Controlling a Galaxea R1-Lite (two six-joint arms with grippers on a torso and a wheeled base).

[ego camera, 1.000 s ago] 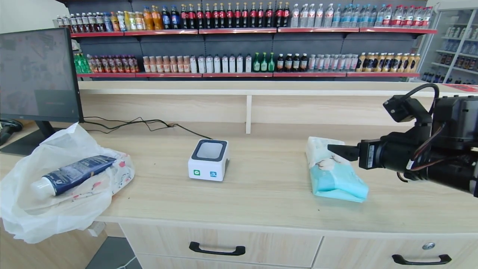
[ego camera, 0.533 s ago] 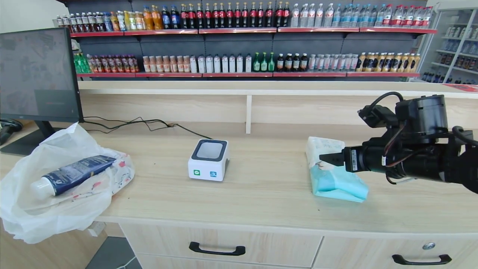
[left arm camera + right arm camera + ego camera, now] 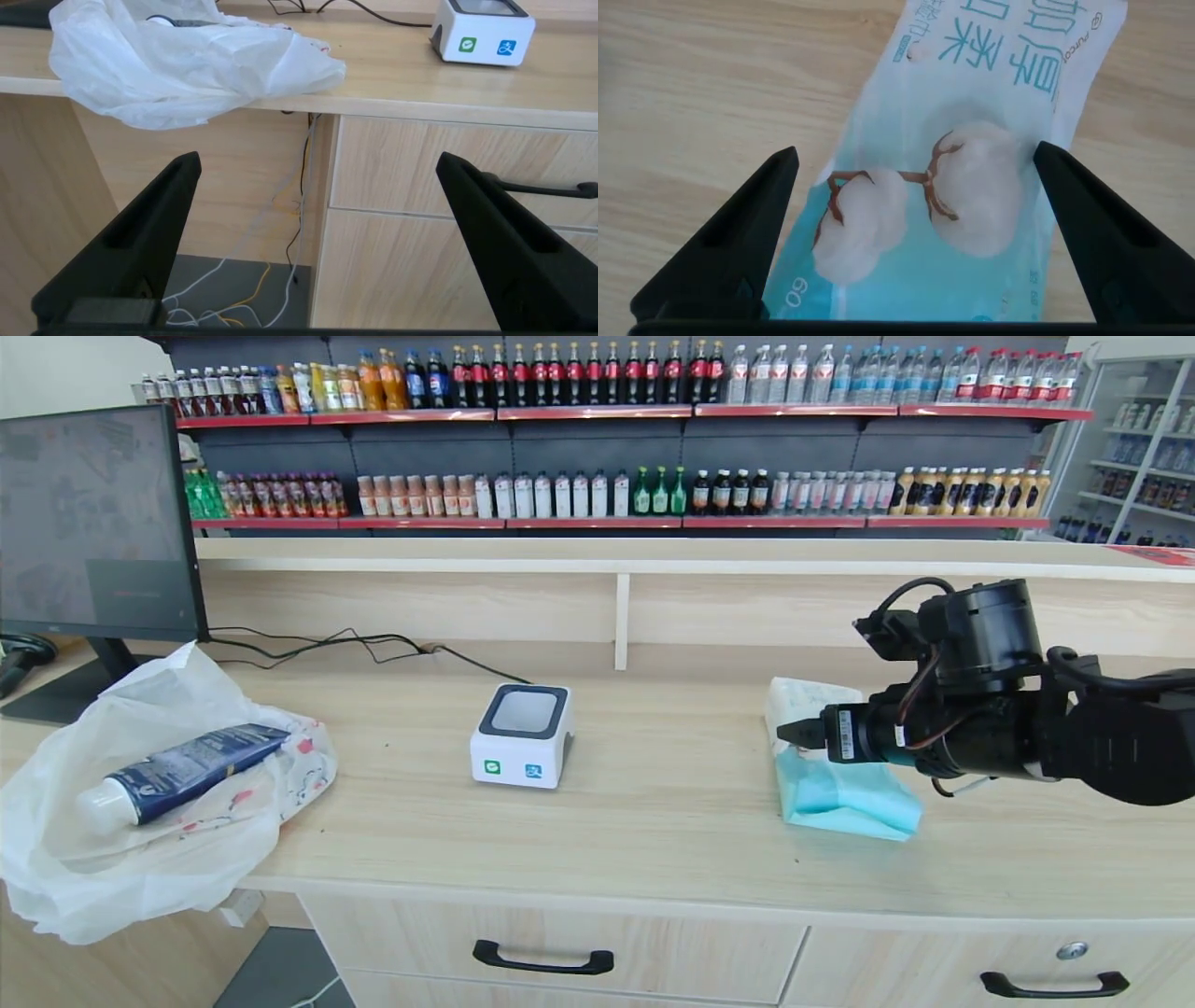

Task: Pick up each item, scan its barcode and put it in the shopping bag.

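Tissue pack (image 3: 840, 798), teal and white with cotton bolls printed on it, lies flat on the wooden counter (image 3: 653, 821), well to the right of the scanner (image 3: 521, 735) and about level with it. Right gripper (image 3: 792, 732) is over the end of the pack farther from the counter's front edge, on the scanner side. Its fingers are spread wide and grip nothing. In the right wrist view the pack (image 3: 971, 187) shows between the two fingers of the gripper (image 3: 910, 238); can't tell if they touch it.

Scanner is a small white box with a dark-rimmed window on top, upright near mid-counter. Shopping bag (image 3: 140, 840), thin white plastic, sits crumpled well to the left of the scanner and hangs over the counter's front edge. A dark blue tube (image 3: 187, 770) with a white cap lies on it; can't tell if it is fully inside.

Left gripper (image 3: 313, 243) is at about counter height, left of the scanner, in front of the cabinet fronts, fingers wide apart, nothing held. Bag (image 3: 187, 65) and scanner (image 3: 481, 28) show above it.

Monitor (image 3: 93, 523) stands left of and behind the scanner.
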